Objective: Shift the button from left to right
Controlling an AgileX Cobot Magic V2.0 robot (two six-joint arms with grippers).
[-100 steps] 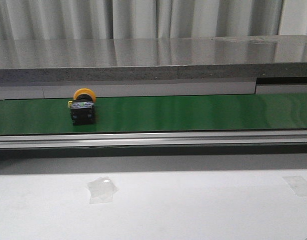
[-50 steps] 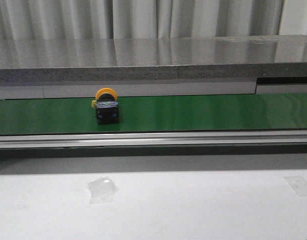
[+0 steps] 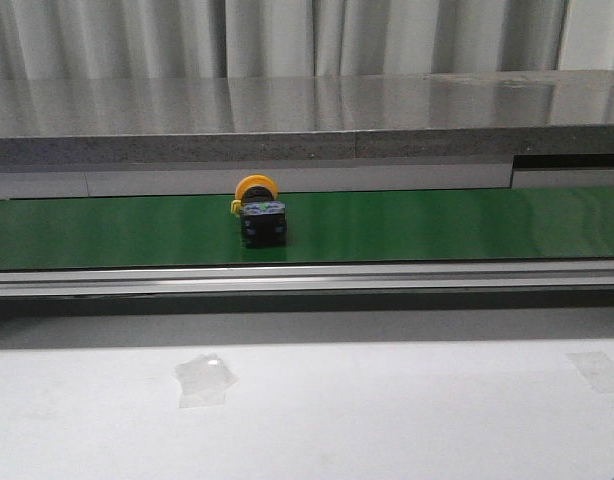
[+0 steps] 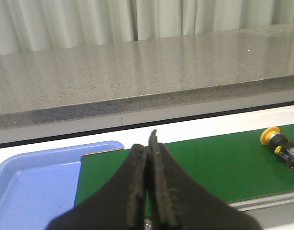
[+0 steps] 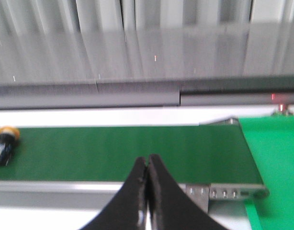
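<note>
- On the green conveyor belt (image 3: 437,225) the button (image 3: 260,212) sits a little left of the middle in the front view, lying with its yellow-orange cap toward the grey counter (image 3: 307,110) and its black body toward the near rail — nothing touches it.
- Neither arm shows in the front view; each wrist camera looks out over its own end of the belt.
- Left gripper (image 4: 148,163): fingers pressed together, holding nothing, hanging above the belt's left end beside the blue tray (image 4: 37,177); the button lies well off toward the far side of that view.
- Right gripper (image 5: 147,175): likewise pinched closed and empty, poised over the near rail by the belt's right end, with the button far along the belt from it.
- My judgement — the belt is carrying the button rightward; for a pickup, the chosen arm should open its fingers first, come down straight over the black body rather than the round cap, and close across the flat sides so it cannot roll.
</note>
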